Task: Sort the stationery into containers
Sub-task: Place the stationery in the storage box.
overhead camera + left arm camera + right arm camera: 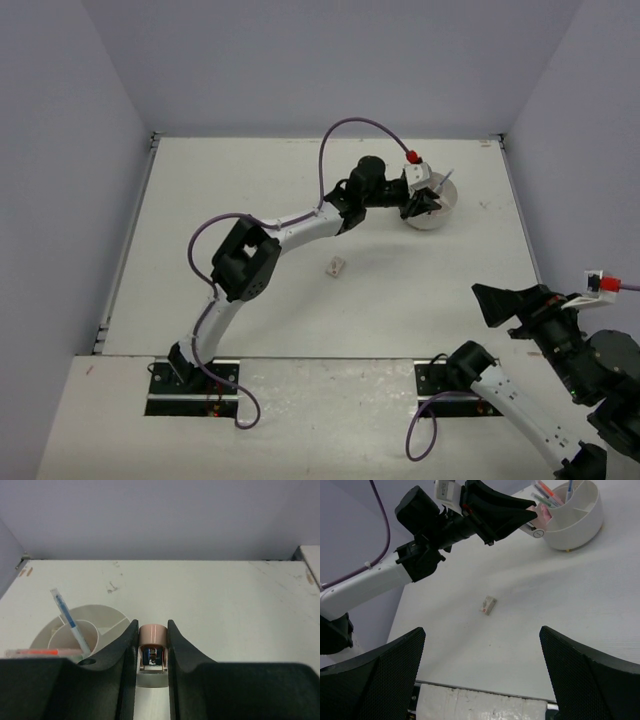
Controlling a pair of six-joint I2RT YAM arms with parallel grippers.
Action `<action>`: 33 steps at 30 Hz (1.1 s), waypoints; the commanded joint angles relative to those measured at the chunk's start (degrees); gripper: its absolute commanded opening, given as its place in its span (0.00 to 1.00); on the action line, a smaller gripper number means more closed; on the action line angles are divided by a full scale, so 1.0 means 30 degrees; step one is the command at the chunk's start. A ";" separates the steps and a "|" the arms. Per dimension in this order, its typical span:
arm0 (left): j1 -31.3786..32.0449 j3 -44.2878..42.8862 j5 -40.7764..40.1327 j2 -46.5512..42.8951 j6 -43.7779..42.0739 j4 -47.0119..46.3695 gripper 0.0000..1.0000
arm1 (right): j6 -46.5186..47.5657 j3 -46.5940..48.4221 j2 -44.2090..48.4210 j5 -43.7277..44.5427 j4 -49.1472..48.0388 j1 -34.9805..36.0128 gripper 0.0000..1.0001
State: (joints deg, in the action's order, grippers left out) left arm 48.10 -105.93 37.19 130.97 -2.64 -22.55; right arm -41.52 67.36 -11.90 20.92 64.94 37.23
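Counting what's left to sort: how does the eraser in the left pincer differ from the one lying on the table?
The held eraser is clamped in the left pincer, up beside the tub. The loose eraser lies untouched on the table, well away from the tub. The held eraser looks pink, the loose eraser paler, whitish. Both are small blocks, and neither is in the tub yet.

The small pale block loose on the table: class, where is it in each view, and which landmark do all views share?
Top external: pale block near the picture's centre.
Left wrist: not in view.
Right wrist: near the centre too.
Shared landmark: the white tub, in all three.
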 commanded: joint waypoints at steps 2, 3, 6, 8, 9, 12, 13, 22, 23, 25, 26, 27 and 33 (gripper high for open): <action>-0.0026 -0.2588 0.0668 0.1760 -0.3108 -0.2152 0.00 | 0.0773 0.0737 -0.0030 0.0764 0.1615 0.0013 0.99; -0.0026 -0.2889 0.0449 0.2129 -0.3337 -0.2054 0.00 | 0.0823 0.0767 0.0050 0.0695 0.1616 0.0013 0.99; -0.0007 -0.3907 -0.0107 0.3249 -0.4185 -0.1741 0.00 | 0.1043 0.0768 0.0151 0.0505 0.1577 0.0013 0.99; -0.0007 -0.4151 -0.0558 0.3609 -0.4473 -0.1999 0.00 | 0.1375 0.0673 0.0080 0.0551 0.1482 0.0013 0.99; -0.0007 -0.4197 -0.0663 0.3734 -0.4636 -0.2189 0.00 | 0.1449 0.0614 -0.0023 0.0651 0.1485 0.0013 0.99; 0.0022 -0.4393 -0.0942 0.4030 -0.4961 -0.2523 0.00 | 0.1631 0.0531 -0.0341 0.0680 0.1474 0.0013 0.99; 0.0023 -0.4534 -0.1014 0.4158 -0.5074 -0.2482 0.00 | 0.1674 0.0517 -0.0412 0.0651 0.1446 0.0013 0.99; 0.0094 -0.5422 -0.1330 0.5545 -0.5663 -0.1686 0.00 | 0.1918 0.0719 -0.0231 0.0939 0.1323 0.0013 0.99; 0.0097 -0.5401 -0.1322 0.5574 -0.5629 -0.1641 0.04 | 0.1918 0.0706 -0.0223 0.0938 0.1323 0.0013 0.99; 0.0119 -0.5318 -0.1342 0.5554 -0.5559 -0.1507 0.21 | 0.1918 0.0661 -0.0231 0.0909 0.1323 0.0013 0.99; 0.0148 -0.5280 -0.1322 0.5516 -0.5554 -0.1473 0.26 | 0.1918 0.0652 -0.0260 0.0909 0.1323 0.0013 0.99; 0.0182 -0.5191 -0.1376 0.5434 -0.5602 -0.1356 0.31 | 0.1925 0.0604 -0.0301 0.0855 0.1282 0.0013 0.99; 0.0401 -0.3188 -0.2289 0.3283 -0.5180 -0.1843 0.65 | 0.2006 0.0156 -0.0573 0.0013 0.0818 0.0013 0.99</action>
State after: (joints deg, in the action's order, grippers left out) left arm 48.54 -118.85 32.85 147.43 -17.60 -25.02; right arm -36.40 68.46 -11.94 22.60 68.93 37.23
